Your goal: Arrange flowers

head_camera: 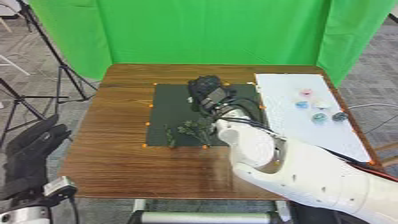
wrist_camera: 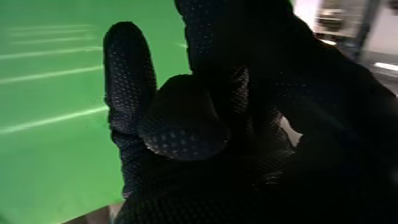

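White jointed right arm (head_camera: 306,172): over the near right of the brown wooden worktop (head_camera: 115,165).
Black-gloved right hand (head_camera: 206,85): above the far half of the dark mat (head_camera: 163,112); narrow; holding or not, cannot tell.
Black-gloved left hand (head_camera: 34,150): beside the worktop, relaxed, narrow.
Leafy green sprigs (head_camera: 189,131): mat's near part. Likely light, bendy, crushable; pinch low on stem.
Small pink flower head (head_camera: 306,92): on white sheet (head_camera: 289,82). Probably soft, fragile; avoid squeezing petals.
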Motion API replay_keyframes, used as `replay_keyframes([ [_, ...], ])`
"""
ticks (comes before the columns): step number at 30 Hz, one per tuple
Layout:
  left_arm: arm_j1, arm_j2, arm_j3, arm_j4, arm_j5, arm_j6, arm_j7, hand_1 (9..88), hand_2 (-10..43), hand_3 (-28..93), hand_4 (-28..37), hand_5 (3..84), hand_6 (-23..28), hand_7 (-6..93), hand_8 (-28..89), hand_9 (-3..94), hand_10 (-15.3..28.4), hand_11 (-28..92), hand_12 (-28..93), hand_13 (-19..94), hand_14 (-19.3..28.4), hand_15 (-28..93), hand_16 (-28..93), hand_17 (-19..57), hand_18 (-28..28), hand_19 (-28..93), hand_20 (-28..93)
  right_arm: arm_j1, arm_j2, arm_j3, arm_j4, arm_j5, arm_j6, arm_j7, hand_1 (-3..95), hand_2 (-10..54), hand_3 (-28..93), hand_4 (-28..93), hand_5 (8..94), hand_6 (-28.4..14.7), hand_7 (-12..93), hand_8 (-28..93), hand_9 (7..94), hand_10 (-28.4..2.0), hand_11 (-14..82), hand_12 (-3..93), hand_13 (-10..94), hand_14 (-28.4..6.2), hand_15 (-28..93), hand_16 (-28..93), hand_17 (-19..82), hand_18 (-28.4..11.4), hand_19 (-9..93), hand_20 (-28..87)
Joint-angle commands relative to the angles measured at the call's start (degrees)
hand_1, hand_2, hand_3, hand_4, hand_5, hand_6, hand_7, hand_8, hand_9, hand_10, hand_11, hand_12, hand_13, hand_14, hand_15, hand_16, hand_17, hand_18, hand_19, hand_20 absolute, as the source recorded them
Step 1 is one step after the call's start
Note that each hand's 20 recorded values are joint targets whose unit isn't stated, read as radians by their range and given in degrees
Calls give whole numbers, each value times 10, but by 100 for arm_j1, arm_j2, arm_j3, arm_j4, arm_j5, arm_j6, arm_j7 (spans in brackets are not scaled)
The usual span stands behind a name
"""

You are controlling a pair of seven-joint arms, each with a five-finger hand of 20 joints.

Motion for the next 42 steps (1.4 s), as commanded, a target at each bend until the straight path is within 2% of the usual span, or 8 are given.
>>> replay_keyframes([
  [1, -216, -75, 45, 68, 154, -180, -220, 256, 47, 834, -183, 407, 101, 179, -111, 370, 199, 376, 79, 253, 271, 626, -160, -90, 218, 576, 21, -210, -591, -240, 37, -487, 65, -434, 564, -95, 759, -283, 818, -12, 241, 66, 927, -59, 184, 342, 878, -28, 734, 213, 437, -155, 932, -187],
  [11, -613, -342, 226, 206, 378, -415, -363, 255, 46, 835, -183, 407, 100, 179, -111, 370, 199, 376, 79, 253, 272, 626, -160, -90, 218, 576, 22, -1214, -1505, 498, 836, -1585, 50, -1469, 556, -95, 760, -283, 817, -2, 243, 52, 925, -62, 180, 339, 868, -31, 708, 208, 424, -154, 924, -195],
  [19, -994, -504, 302, 291, 627, -629, -528, 255, 46, 836, -182, 407, 100, 180, -111, 370, 199, 375, 79, 253, 271, 626, -160, -90, 218, 575, 22, -462, -1555, -457, 1259, -1381, 439, -753, 547, -95, 759, -283, 818, 16, 247, 28, 924, -62, 174, 340, 863, -34, 677, 203, 410, -155, 909, -196],
  [23, -1074, -610, 263, 310, 717, -699, -619, 256, 46, 835, -182, 407, 100, 180, -111, 370, 199, 375, 79, 253, 271, 626, -160, -90, 218, 576, 23, -1059, -1762, 220, 1406, -1896, 138, -1170, 544, -95, 756, -283, 818, 19, 250, 21, 917, -63, 164, 344, 846, -42, 658, 199, 391, -157, 896, -197],
  [30, -1180, -634, 336, 320, 755, -736, -648, 257, 46, 835, -182, 407, 100, 179, -111, 370, 199, 375, 79, 254, 272, 626, -160, -90, 218, 576, 23, -875, -1784, 20, 1638, -1835, 221, -771, 543, -95, 750, -283, 816, 24, 251, 14, 918, -62, 157, 346, 845, -45, 649, 199, 384, -159, 888, -189],
  [32, -1100, -606, 322, 319, 696, -721, -547, 257, 46, 834, -181, 407, 100, 179, -111, 370, 199, 375, 80, 254, 271, 627, -160, -90, 218, 576, 23, -571, -1730, -368, 1629, -1575, 325, -501, 543, -95, 749, -283, 816, 24, 251, 12, 919, -62, 156, 345, 846, -45, 647, 200, 384, -159, 888, -187],
  [35, -1145, -645, 293, 331, 741, -783, -652, 258, 47, 834, -182, 407, 100, 179, -111, 370, 200, 375, 79, 254, 271, 626, -160, -90, 218, 576, 22, -710, -1781, -178, 1581, -1624, 176, -598, 543, -95, 748, -283, 816, 23, 252, 12, 918, -63, 157, 347, 843, -45, 645, 200, 382, -160, 886, -184],
  [42, -1243, -552, 368, 363, 713, -784, -646, 258, 47, 833, -180, 407, 100, 179, -111, 370, 200, 375, 79, 255, 271, 626, -160, -90, 218, 576, 22, -653, -1789, -302, 1560, -1655, 192, -566, 543, -95, 749, -283, 814, 22, 252, 13, 916, -64, 155, 350, 838, -48, 643, 202, 375, -164, 885, -175],
])
